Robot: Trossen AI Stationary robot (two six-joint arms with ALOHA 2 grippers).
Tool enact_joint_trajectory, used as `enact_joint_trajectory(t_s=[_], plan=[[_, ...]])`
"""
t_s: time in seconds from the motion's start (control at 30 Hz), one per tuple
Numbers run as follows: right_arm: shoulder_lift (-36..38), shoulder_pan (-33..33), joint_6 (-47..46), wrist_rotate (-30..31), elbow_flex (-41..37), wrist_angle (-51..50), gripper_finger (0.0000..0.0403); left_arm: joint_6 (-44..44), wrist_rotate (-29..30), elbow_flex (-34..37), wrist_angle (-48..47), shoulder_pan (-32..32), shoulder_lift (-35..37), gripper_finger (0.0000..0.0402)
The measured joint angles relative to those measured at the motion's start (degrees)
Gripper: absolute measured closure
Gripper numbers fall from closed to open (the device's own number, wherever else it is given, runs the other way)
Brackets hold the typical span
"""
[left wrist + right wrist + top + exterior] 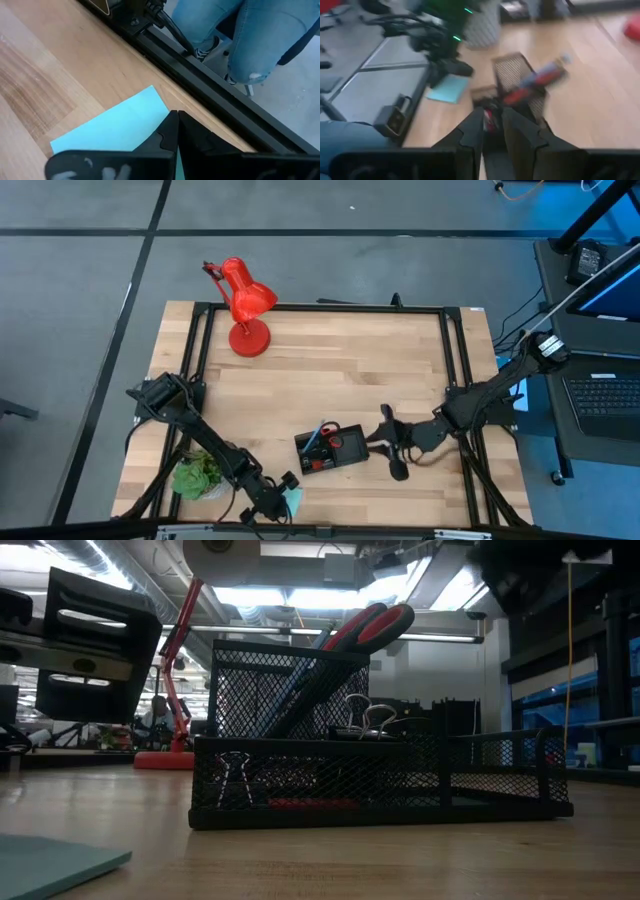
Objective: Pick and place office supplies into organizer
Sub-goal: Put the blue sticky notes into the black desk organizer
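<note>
Light blue square notepad (112,127) lies outside black mesh organizer (332,448); left gripper (177,131), fingers closed and empty, must open to grasp it.

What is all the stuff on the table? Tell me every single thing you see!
Organizer: one, black mesh, near the front middle of the table.
Scissors: one pair, red handles, standing in the organizer's tall cup.
Pen: one, blue, leaning in the same cup.
Binder clips: at least two, black with silver handles, in the organizer's low tray.
Notepad: one, light blue, flat at the front edge, left of the organizer.
Desk lamp: one, red, back left of the table.
Potted plant: one, green, front left corner.
Laptop: one, dark, off the table to the right.
Person's legs: blue jeans, beyond the table's front edge.
Left gripper: fingers together over the notepad.
Right gripper: beside the organizer's right end, fingers slightly apart.
</note>
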State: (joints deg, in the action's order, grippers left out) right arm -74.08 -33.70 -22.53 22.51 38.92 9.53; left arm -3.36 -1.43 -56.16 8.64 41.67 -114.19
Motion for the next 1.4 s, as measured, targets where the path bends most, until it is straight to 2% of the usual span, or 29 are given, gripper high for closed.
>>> enact_joint_trajectory(t_s=[0.17,0.4,0.6,1.0,1.4], plan=[[-5.77,-1.55,9.15,-0.08,0.06,11.99,0.0325,0.04,-0.01,0.00,-0.18,-0.02,0.00,0.0399],[-15.49,-1.37,10.12,0.47,5.23,13.49,0.0325,0.94,0.38,0.00,-0.31,0.68,0.00,0.0399],[-24.00,-1.81,23.31,0.33,12.73,11.30,0.0325,2.54,0.37,0.00,-0.32,0.72,0.00,0.0399],[-35.79,-1.98,38.04,0.34,27.39,-0.86,0.0325,3.19,0.52,0.00,-0.33,0.87,0.00,0.0400],[-43.86,-1.98,51.77,0.36,33.69,-1.14,0.0324,4.26,0.50,0.00,-0.33,0.89,0.00,0.0399]])
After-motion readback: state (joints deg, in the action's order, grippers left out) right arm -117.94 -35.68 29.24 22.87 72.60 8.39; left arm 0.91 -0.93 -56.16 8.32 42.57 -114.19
